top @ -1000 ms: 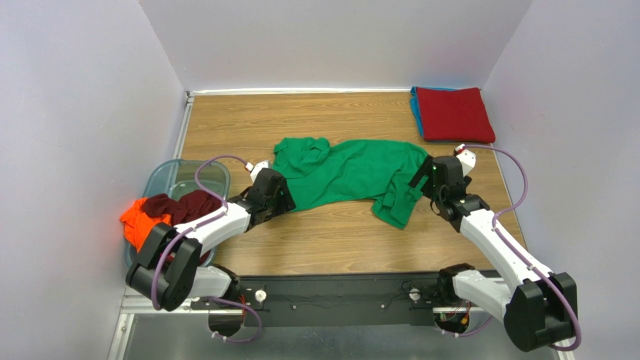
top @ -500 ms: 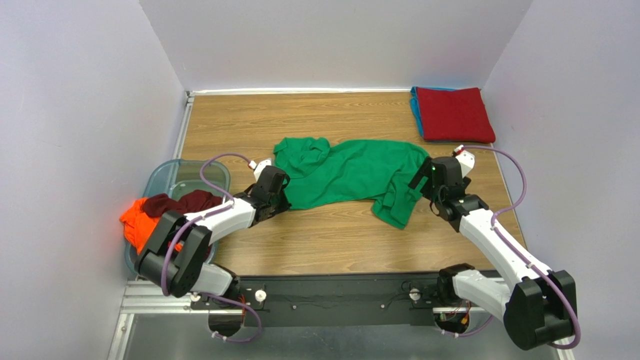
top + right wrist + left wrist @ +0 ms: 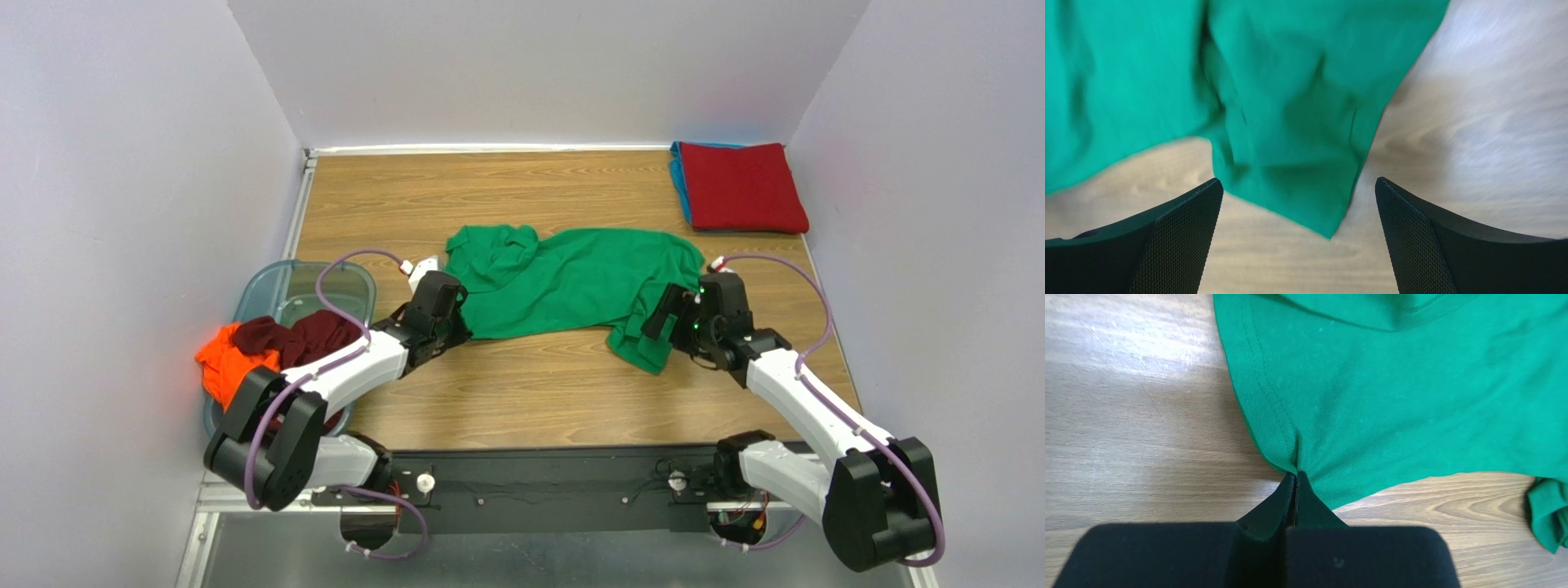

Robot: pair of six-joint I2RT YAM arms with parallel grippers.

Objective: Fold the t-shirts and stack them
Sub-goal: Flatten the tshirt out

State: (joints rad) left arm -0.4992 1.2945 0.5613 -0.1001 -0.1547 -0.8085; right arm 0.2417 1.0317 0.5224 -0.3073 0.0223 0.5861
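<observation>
While left fingers point(image 3: 1293, 493) pinch the green t-shirt point(image 3: 564, 282) by its hem, its other end lies just ahead of spread right fingers point(image 3: 1177, 236).

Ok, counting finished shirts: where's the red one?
Top view: the red shirt lies folded in the far right corner of the table, atop a teal-blue shirt.

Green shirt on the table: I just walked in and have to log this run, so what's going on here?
Two robot arms are working on the green shirt, which lies crumpled and unfolded. The left tool is shut on its near-left edge; the right tool is open over a loose flap at its right end. A folded red shirt lies on a blue shirt in the far right corner. An orange shirt and a maroon shirt sit at the tub on the left.
</observation>
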